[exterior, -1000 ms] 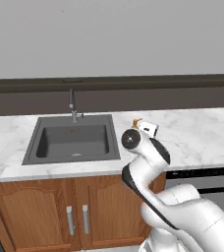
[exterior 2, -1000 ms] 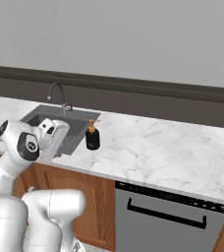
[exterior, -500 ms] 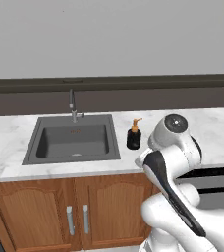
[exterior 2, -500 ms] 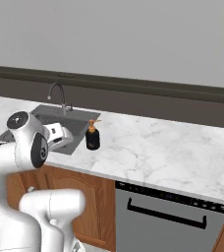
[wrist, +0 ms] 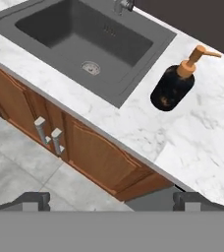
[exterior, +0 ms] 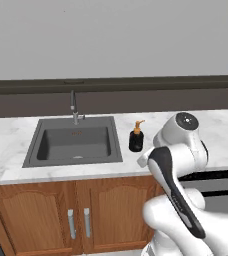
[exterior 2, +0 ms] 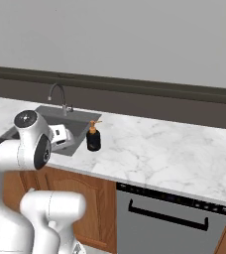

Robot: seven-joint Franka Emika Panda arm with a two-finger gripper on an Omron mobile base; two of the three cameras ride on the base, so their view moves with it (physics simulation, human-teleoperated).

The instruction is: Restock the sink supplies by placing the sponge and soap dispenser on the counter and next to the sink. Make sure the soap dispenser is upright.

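Soap dispenser [exterior: 136,138] was placed upright on tabletop [exterior: 6,145], right of sink [exterior: 73,143]; sponge placement remained. Jaws were apart, empty.

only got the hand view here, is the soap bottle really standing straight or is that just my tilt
Observer: It stands upright on the counter, just right of the sink.
Operator: what's at the back of the sink
Observer: A slim curved faucet, rising at the middle of the back rim.
Operator: and under the counter further right
Observer: A dishwasher with a dark bar handle, beside the wooden cabinets.
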